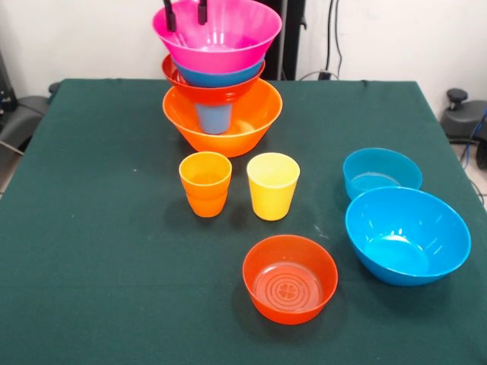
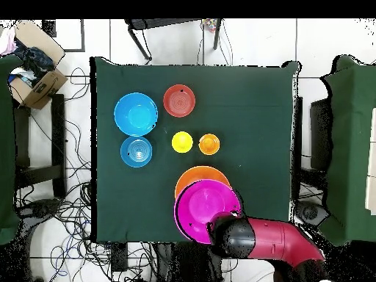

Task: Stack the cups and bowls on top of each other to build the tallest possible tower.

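The tower [image 1: 221, 84] stands at the table's far side. Its base is the big orange bowl [image 1: 228, 129], with the blue cup [image 1: 214, 118] in it. Above come a red-orange bowl [image 1: 205, 93], a blue bowl [image 1: 221, 76] and the big pink bowl [image 1: 221, 38] on top. My gripper [image 1: 186, 14] is open, its two dark fingers apart and hanging into the pink bowl's left part, holding nothing. The orange cup [image 1: 205, 182] and yellow cup [image 1: 272, 185] stand upright side by side in front of the tower. In the overhead view the pink bowl [image 2: 198, 209] covers most of the orange bowl [image 2: 202, 173].
A red-orange bowl [image 1: 290, 278] sits near the front middle. Two blue bowls sit at the right, a smaller one [image 1: 381, 172] and a larger one [image 1: 407, 234]. My red arm [image 2: 268, 239] reaches over the table edge. A cardboard box [image 2: 33, 77] is off the table.
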